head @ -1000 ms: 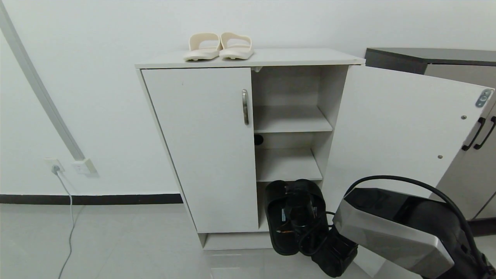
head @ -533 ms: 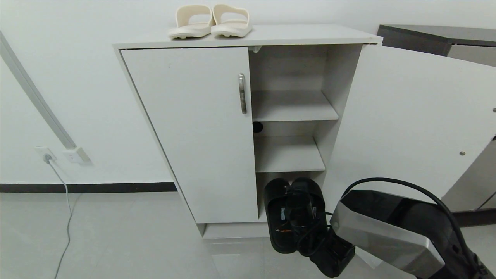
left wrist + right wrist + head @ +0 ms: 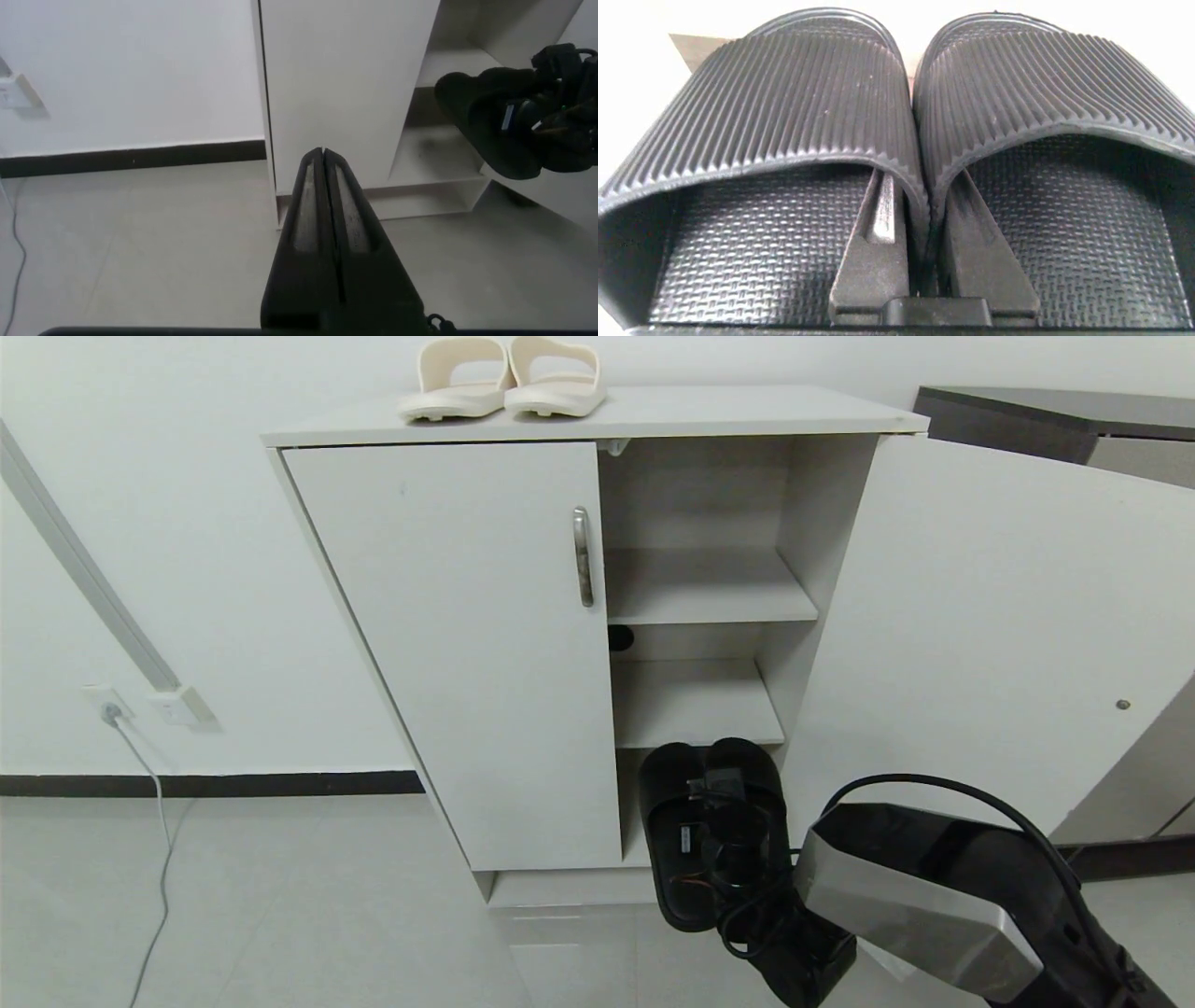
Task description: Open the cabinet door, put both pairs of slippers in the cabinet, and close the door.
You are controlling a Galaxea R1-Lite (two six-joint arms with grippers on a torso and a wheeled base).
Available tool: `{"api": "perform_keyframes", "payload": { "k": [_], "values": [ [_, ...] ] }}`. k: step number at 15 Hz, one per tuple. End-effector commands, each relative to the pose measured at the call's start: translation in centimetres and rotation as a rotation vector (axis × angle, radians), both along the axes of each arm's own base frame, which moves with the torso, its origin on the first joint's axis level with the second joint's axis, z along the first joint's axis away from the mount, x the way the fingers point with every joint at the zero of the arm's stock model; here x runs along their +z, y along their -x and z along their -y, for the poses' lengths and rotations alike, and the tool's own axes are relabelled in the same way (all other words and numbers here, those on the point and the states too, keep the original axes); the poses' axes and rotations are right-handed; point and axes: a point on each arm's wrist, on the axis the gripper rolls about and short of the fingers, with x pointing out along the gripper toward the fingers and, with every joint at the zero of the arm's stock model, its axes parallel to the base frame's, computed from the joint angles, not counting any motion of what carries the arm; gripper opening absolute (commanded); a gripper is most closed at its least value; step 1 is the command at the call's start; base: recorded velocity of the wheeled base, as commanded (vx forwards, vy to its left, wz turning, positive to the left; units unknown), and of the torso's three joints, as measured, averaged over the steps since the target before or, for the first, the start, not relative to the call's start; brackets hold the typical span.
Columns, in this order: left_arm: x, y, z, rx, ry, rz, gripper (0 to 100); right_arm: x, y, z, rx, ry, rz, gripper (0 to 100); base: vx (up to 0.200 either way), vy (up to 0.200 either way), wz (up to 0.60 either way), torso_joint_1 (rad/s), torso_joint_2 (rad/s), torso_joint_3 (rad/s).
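The black slippers (image 3: 709, 821) are in front of the middle shelf of the cabinet (image 3: 747, 411), low in the middle of the head view. To do this well, push them straight in, flat and high enough. That way the toes slide over the edge of the middle shelf (image 3: 691, 705) and do not bump the open door (image 3: 980, 635) on the right of the frame. Let go only when the soles sit on the shelf.

The right pincer (image 3: 920, 187) is almost closed. It squeezes the two inner sides of the slippers together, one finger in each shoe. The left pincer (image 3: 322, 163) is closed tight with nothing in it, above the floor (image 3: 140, 252). The cream slippers (image 3: 504, 378) sit on top of the cabinet, at the upper edge of the frame.
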Motion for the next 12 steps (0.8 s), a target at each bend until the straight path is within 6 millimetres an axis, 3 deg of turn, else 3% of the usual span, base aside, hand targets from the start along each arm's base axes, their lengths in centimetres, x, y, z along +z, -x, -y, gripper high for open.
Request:
{"api": "perform_keyframes", "payload": {
  "k": [1, 3, 12],
  "values": [
    [0.01, -0.01, 0.0, 0.0, 0.0, -0.001, 0, -0.22, -0.12, 0.09, -0.003, 0.003, -0.003, 0, 0.0, 0.0, 0.0, 0.0, 0.0, 0.0],
    [0.01, -0.01, 0.0, 0.0, 0.001, -0.001, 0, -0.12, -0.19, 0.12, -0.003, 0.001, -0.001, 0, 0.0, 0.0, 0.0, 0.0, 0.0, 0.0],
    [0.01, -0.01, 0.0, 0.0, 0.001, -0.001, 0, 0.17, -0.41, 0.3, -0.01, -0.006, 0.007, 0, 0.2, 0.0, 0.0, 0.004, 0.0, 0.0]
  ]
}}
